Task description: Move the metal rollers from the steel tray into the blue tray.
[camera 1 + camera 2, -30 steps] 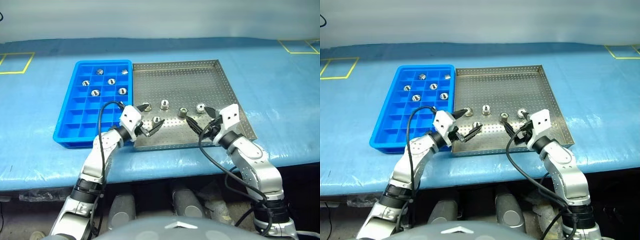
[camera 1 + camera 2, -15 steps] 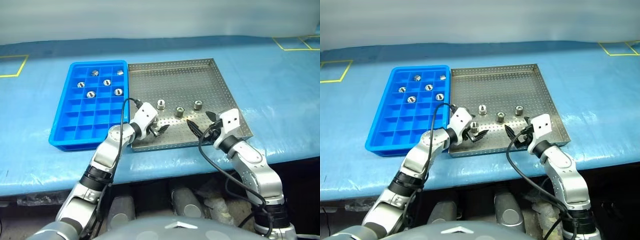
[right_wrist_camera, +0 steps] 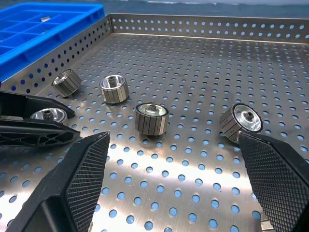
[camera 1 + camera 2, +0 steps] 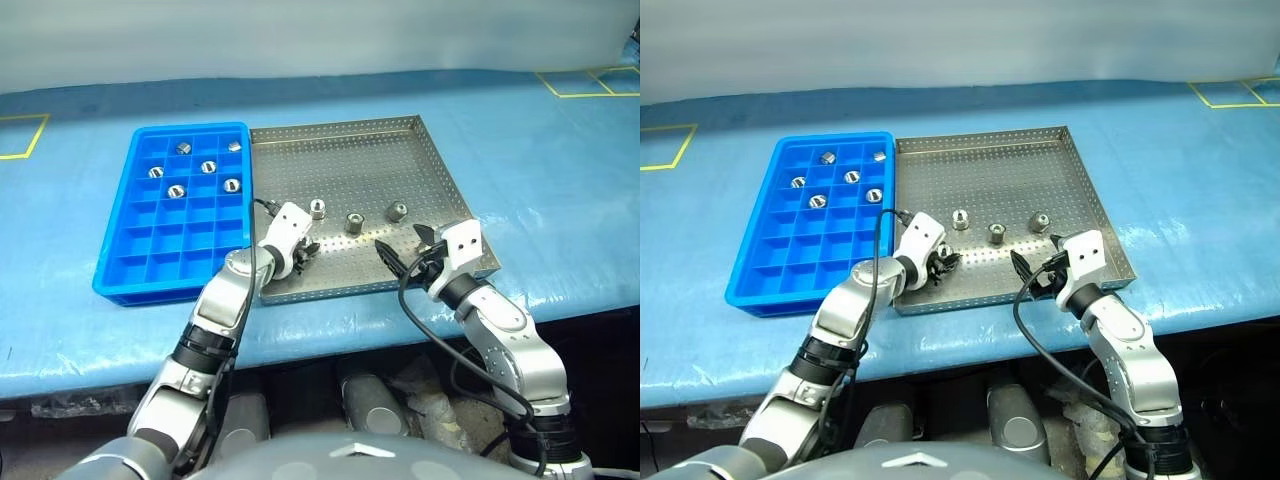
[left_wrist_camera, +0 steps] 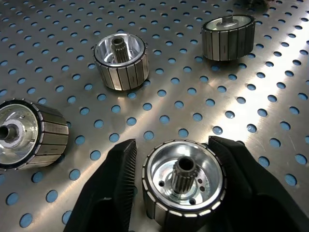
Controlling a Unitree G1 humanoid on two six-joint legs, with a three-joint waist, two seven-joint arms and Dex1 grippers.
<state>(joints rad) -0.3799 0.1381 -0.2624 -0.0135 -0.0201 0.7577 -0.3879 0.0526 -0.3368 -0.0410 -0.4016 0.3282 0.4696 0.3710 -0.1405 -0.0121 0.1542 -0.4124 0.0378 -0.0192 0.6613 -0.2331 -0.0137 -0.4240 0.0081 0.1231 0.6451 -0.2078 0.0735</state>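
Left wrist view shows my left claw [image 5: 181, 186] straddling one roller [image 5: 183, 181] on the steel tray [image 4: 400, 150], fingers beside it, grip not surely clenched. Right claw [image 4: 405, 250] is released wide. Six rollers sit in the blue tray [image 4: 120, 265]; four remain.

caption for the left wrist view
Left gripper fingers flank a metal roller on the steel tray.

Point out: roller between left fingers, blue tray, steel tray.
roller [image 5: 184, 182], left wrist view, hollow top face.
blue tray [image 4: 113, 266], left eye view, near-left rim.
steel tray [image 4: 370, 168], left eye view, bare perforated floor.
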